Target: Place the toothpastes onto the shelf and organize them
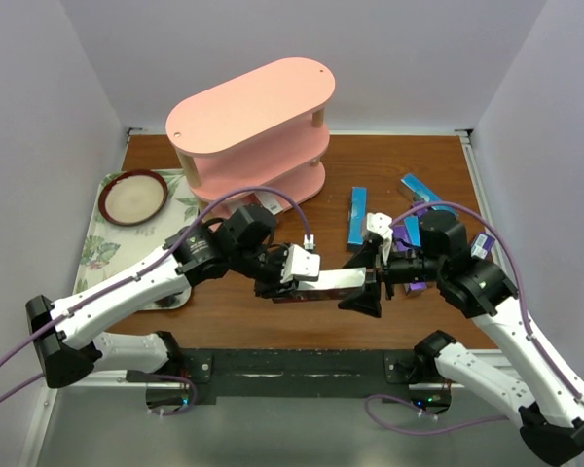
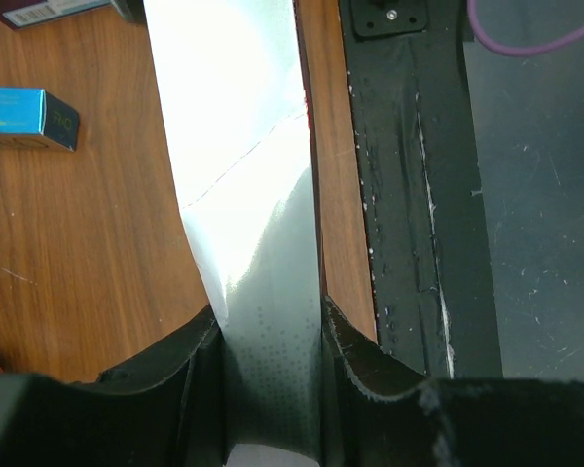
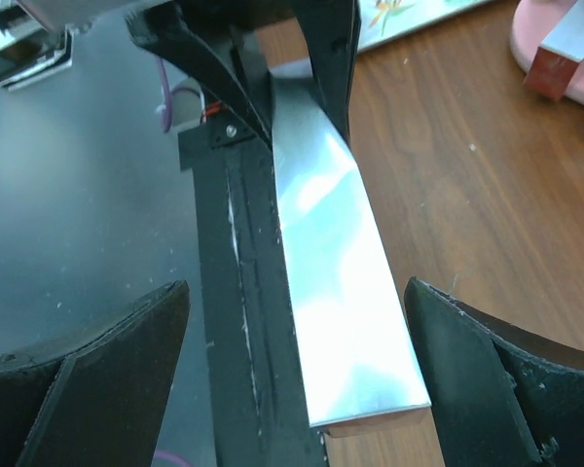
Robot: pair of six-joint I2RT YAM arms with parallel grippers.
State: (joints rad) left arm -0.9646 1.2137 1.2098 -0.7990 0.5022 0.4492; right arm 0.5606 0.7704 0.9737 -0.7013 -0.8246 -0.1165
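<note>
My left gripper (image 1: 310, 281) is shut on one end of a long silvery-white toothpaste box (image 1: 341, 282) and holds it level above the table. In the left wrist view the box (image 2: 238, 146) runs up from between the jaws of that gripper (image 2: 271, 326). My right gripper (image 1: 364, 282) is open, its fingers standing either side of the box's free end (image 3: 346, 321) without touching it. The pink three-tier shelf (image 1: 253, 107) stands at the back left. More toothpastes lie on the table: blue ones (image 1: 357, 216) (image 1: 420, 188) and a purple one (image 1: 416, 284).
A floral tray (image 1: 97, 248) with a dark red bowl (image 1: 133, 197) sits at the left. A box (image 1: 268, 202) lies by the shelf's foot. A blue box (image 2: 24, 117) lies behind the held one. The black arm rail (image 1: 292, 368) runs along the near edge.
</note>
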